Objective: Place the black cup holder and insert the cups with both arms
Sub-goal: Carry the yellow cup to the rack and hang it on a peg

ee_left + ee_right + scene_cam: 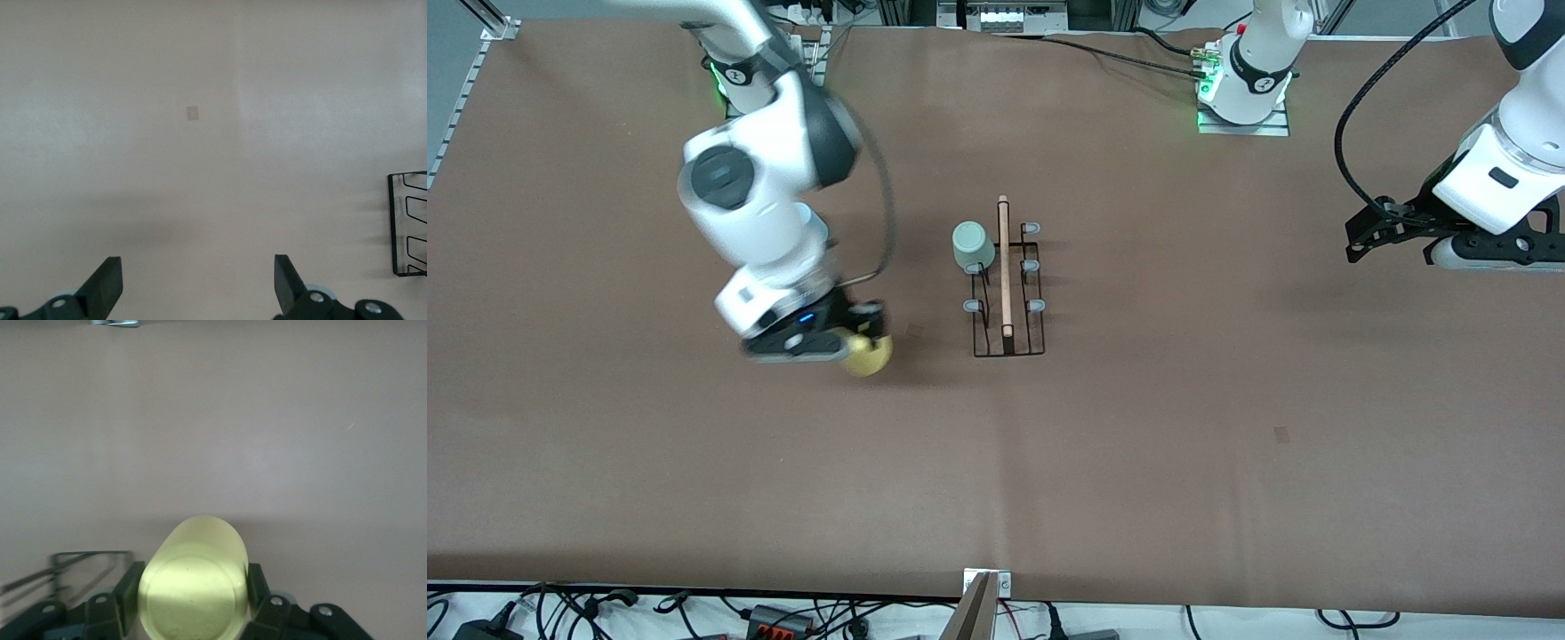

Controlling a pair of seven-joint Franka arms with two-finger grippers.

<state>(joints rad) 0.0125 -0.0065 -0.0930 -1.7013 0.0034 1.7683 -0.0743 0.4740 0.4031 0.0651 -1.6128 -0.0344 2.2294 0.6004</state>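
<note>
Brown paper covers your table (pixel 1227 444) from edge to edge, and most of it lies bare toward the front camera. Nearest that camera among your working parts is the right gripper (pixel 845 342), hanging over the table at about nine o'clock from the rack; its fingers (pixel 130 590) are clamped against both sides of the yellow cup (pixel 869 354), which you see lying sideways in the grasp with its flat base turned to the right wrist camera. At the table's middle stands the black cup holder (pixel 1008 307), upright on the paper, its wooden rod handle (pixel 1004 267) running from twelve to six o'clock above two rows of grey-tipped pegs (pixel 1036 306). You have the pale green cup (pixel 972 246) seated upside down on the farthest peg in the row toward the right arm's end; the other pegs that show carry nothing. Off at three o'clock from the rack, your left gripper (pixel 1356 238) waits above the paper with its fingers (pixel 107 283) spread wide and holding nothing.
</note>
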